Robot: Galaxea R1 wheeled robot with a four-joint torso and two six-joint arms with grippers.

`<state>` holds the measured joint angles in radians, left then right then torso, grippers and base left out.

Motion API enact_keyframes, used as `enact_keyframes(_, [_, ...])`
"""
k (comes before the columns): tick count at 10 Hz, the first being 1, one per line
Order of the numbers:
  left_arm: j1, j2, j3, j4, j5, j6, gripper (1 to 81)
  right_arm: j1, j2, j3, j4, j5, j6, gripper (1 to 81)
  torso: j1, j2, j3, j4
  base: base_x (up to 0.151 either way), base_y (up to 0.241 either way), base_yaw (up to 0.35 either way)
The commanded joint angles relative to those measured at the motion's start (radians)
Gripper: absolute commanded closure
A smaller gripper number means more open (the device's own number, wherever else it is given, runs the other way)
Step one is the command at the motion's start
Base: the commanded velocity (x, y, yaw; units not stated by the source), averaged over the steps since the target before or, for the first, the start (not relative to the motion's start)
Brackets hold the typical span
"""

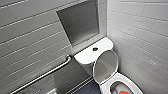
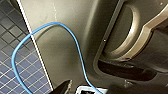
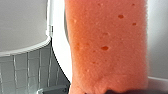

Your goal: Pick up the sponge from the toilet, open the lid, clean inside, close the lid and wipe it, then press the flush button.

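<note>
Sponge is down inside the bowl of the toilet, clamped at its near end by the right gripper. Lid stands up against the tank. Flush button sits on the tank top. Left gripper is by a beige-grey panel and a blue cable; its grip state can't be told.

High head camera looks down onto the toilet; right wrist camera hugs the sponge, seen in both; left wrist camera faces mostly a beige-grey panel and a blue cable.
</note>
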<state>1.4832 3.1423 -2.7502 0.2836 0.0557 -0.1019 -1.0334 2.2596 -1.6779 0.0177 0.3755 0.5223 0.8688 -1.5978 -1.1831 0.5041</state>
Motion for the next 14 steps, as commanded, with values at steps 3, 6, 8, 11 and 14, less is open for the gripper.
enact_keyframes(3, [0.013, -0.011, -0.005, -0.003, 0.082, 0.005, 1.0, -0.082, -0.186, 0.19, -0.016, 0.041, -0.01, 81.1, 0.0, 0.0, 0.0, 0.0, 0.0, 0.0, 0.0])
enact_keyframes(6, [0.013, -0.011, -0.005, -0.001, 0.081, 0.005, 1.0, -0.164, -0.246, 0.273, -0.016, 0.109, -0.042, 81.1, 0.0, 0.0, 0.0, 0.0, 0.0, 0.0, 0.0])
enact_keyframes(8, [0.013, -0.01, -0.005, -0.001, 0.081, 0.007, 1.0, -0.15, -0.234, 0.293, -0.019, 0.114, -0.067, 81.1, 0.0, 0.0, 0.0, 0.0, 0.0, 0.0, 0.0])
enact_keyframes(11, [0.013, -0.01, -0.005, -0.001, 0.081, 0.005, 1.0, 0.061, -0.223, 0.397, -0.019, 0.079, -0.07, 81.1, 0.0, 0.0, 0.0, 0.0, 0.0, 0.0, 0.0])
enact_keyframes(14, [0.012, -0.01, -0.005, -0.003, 0.081, 0.005, 1.0, 0.276, -0.115, 0.333, 0.056, -0.113, -0.068, 81.1, 0.0, 0.0, 0.0, 0.0, 0.0, 0.0, 0.0])
